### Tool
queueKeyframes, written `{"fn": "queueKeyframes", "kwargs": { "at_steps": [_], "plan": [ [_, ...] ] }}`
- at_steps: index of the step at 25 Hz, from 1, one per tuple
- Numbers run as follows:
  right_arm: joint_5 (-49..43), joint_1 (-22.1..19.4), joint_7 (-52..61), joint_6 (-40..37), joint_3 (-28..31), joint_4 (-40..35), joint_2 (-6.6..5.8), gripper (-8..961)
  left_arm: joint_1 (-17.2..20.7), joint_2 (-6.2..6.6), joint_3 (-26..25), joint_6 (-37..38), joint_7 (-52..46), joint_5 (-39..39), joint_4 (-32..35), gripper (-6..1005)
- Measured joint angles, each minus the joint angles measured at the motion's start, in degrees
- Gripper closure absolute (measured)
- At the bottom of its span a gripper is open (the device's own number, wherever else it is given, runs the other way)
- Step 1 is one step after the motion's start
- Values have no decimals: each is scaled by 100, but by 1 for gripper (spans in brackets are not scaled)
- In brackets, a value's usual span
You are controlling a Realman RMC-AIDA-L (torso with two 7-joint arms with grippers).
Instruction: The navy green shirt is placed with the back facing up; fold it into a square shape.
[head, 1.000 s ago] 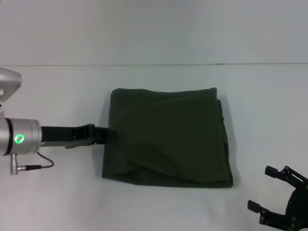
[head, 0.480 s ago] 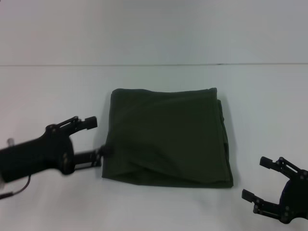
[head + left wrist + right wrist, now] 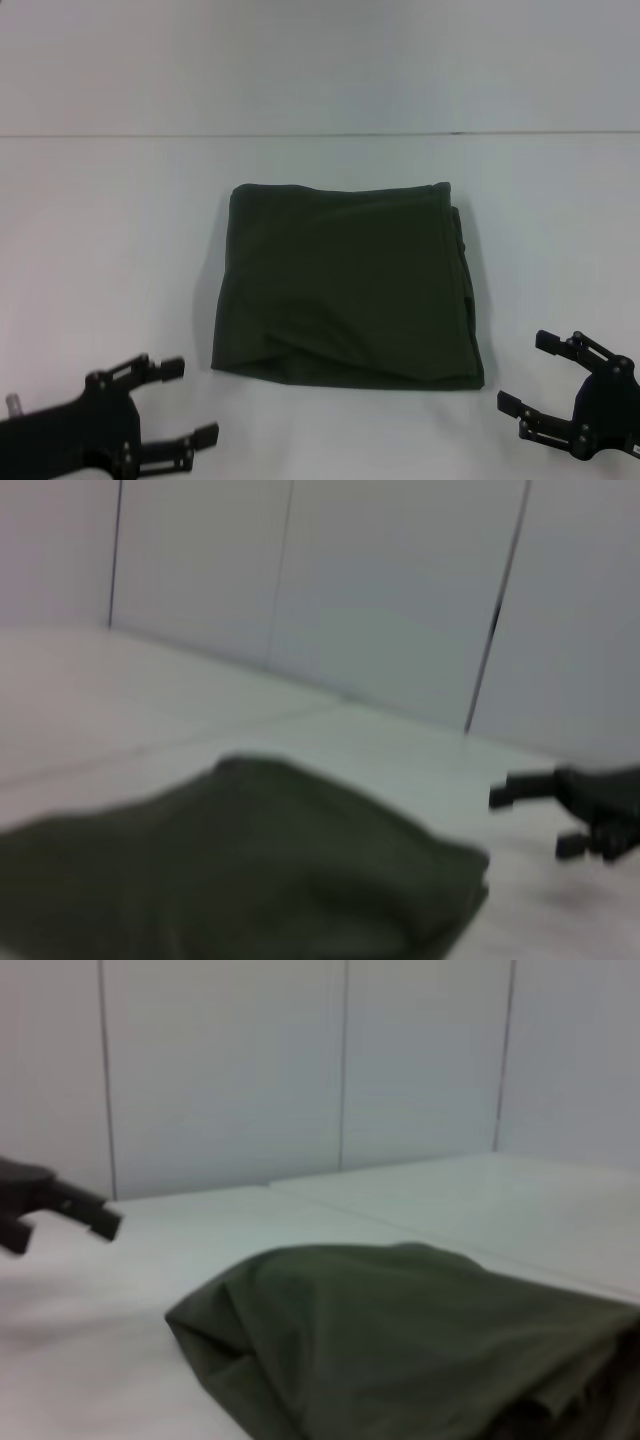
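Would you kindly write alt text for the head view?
A dark olive-green shirt, folded into a rough square, lies on a white table. The left gripper and right gripper hover open at the near corners, touching nothing.

The black two-fingered left gripper (image 3: 180, 405) sits low at the near left with its fingers spread apart and holding nothing, while the matching black right gripper (image 3: 528, 373) sits low at the near right, likewise spread and empty.
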Motion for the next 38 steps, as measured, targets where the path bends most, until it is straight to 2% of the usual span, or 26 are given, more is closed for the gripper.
{"fn": "queueKeyframes", "kwargs": {
  "at_steps": [7,19,38],
  "plan": [
    [-19,7,190,236,-24,32,9,9,-7,12,-124,-479,121,295,-322,69],
    [-25,-70,198,287,-6,80,10,9,-153,39,-175,-483,67,265,-341,70],
    [-19,-104,204,282,18,88,10,9,-184,41,-184,-446,66,224,-342,74]
  ]
}}
